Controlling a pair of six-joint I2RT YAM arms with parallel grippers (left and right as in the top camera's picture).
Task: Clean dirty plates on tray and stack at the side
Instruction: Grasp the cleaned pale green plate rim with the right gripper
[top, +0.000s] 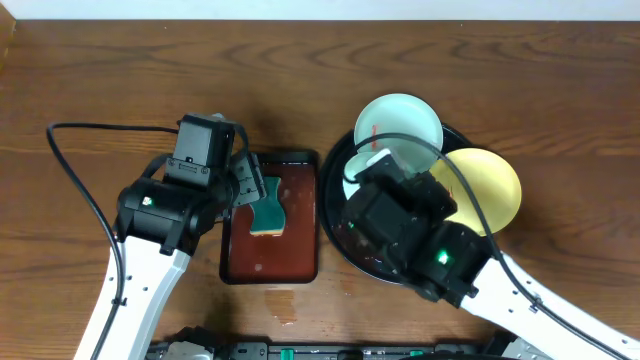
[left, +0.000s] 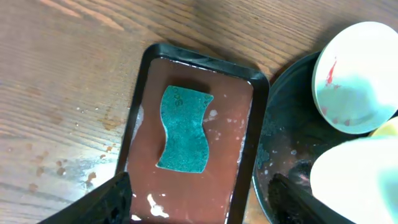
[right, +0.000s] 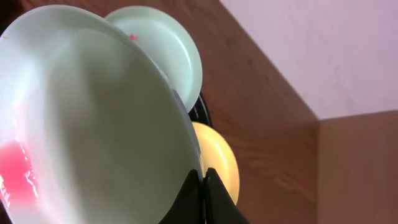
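Over the tray (left: 283, 137), a smeared plate (right: 93, 118) between right jaws

Hidden and cropped, right side.
Overhead: right arm (top: 420, 225) covers most of the large round glossy black tray (top: 333, 205) and all but a sliver of the held pale mint-white round plate (top: 353, 183). Left wrist: that plate blurred, cropped at the corner; pale yellow round plate (left: 390, 127) just an edge sliver.
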